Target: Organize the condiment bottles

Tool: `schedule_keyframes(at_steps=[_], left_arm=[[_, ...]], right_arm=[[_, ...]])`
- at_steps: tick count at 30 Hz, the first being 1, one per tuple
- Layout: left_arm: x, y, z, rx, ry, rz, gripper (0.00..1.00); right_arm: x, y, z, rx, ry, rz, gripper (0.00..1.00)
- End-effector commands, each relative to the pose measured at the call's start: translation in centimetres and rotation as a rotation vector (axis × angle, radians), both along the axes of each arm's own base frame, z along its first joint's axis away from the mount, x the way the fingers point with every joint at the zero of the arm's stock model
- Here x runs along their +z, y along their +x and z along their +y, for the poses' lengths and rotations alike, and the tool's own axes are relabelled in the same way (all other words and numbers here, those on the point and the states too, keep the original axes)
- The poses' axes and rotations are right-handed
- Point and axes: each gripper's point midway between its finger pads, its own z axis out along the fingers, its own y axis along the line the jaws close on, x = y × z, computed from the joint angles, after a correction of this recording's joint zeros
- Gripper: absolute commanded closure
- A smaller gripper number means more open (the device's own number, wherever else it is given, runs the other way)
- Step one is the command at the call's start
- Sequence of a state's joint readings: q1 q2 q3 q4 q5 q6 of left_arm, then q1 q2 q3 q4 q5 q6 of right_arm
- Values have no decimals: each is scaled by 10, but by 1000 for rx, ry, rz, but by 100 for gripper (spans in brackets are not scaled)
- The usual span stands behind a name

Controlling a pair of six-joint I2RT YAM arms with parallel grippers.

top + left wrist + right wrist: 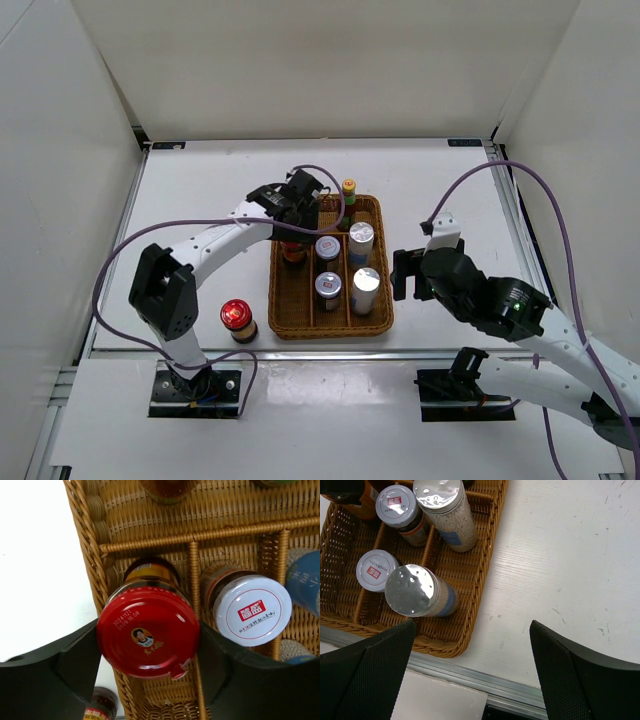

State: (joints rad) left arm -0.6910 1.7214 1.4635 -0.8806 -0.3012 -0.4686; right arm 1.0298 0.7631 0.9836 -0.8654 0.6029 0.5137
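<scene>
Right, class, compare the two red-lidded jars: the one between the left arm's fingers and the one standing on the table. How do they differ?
The first jar is between the left fingers; the table jar stands free, with nothing touching it. The first jar is in the basket's left column; the table jar is outside the basket, to its left near the front edge. Both have red lids and brownish bodies.

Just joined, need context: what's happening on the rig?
The left gripper is open around a red-lidded jar over the left column of the wicker tray. Two grey-lidded jars stand in the middle column, two silver-topped cylinders in the right. A second red-lidded jar stands on the table left of the tray. The right gripper hangs open beside the tray.
</scene>
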Motion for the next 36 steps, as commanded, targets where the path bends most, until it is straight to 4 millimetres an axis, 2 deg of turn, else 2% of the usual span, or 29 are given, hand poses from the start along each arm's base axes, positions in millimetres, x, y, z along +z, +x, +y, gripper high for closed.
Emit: schedule_keyframes(at_steps=[1,2,3,5,6,8,9,12,13,16,17,20,21,22,24,28,32,36], left_arm=[[20,11,-5,17,-48,-78,15],[29,10,-1,13,-36,-89,4],[42,6,1,0,-33,-115,0],[69,4,13,8,4,-180,0],[92,-7,21,-3,-2,-218,0],[118,-20,33,-15,-7,-272,0],[146,-34,42,-18,-59,-328,0],[146,-69,65,-6,-97,-297,0],[145,-91,77,-9,-119,-267,0],[117,-129,95,57,-122,-119,0],[92,-149,101,95,-104,-12,0],[71,-172,105,145,-149,61,0],[56,-181,108,195,-156,99,0],[54,-186,111,222,-179,94,0],[38,-189,120,310,-170,101,0],[32,-186,121,398,-184,89,0],[7,-190,120,470,-148,151,0],[-28,-199,116,486,-115,237,0]], right_arm=[[8,3,-1,-16,11,-25,2],[8,3,-1,-16,11,-25,2],[8,3,-1,-16,11,-25,2],[8,3,-1,-16,11,-25,2],[5,3,-2,-16,10,-24,2],[1,2,-3,-16,1,-19,1],[1,2,-3,-16,0,-19,1],[1,2,-3,-16,0,-19,1],[1,2,-3,-16,0,-19,1],[0,6,3,-16,1,-19,1],[1,8,6,-16,6,-22,1],[-4,11,13,6,-28,-15,1],[-7,12,19,14,-33,-5,1],[-9,14,21,21,-53,-1,1],[-7,16,28,30,-46,5,1],[-5,17,36,49,-37,6,1],[-6,16,37,57,-34,12,1],[-3,14,33,57,-16,1,1]])
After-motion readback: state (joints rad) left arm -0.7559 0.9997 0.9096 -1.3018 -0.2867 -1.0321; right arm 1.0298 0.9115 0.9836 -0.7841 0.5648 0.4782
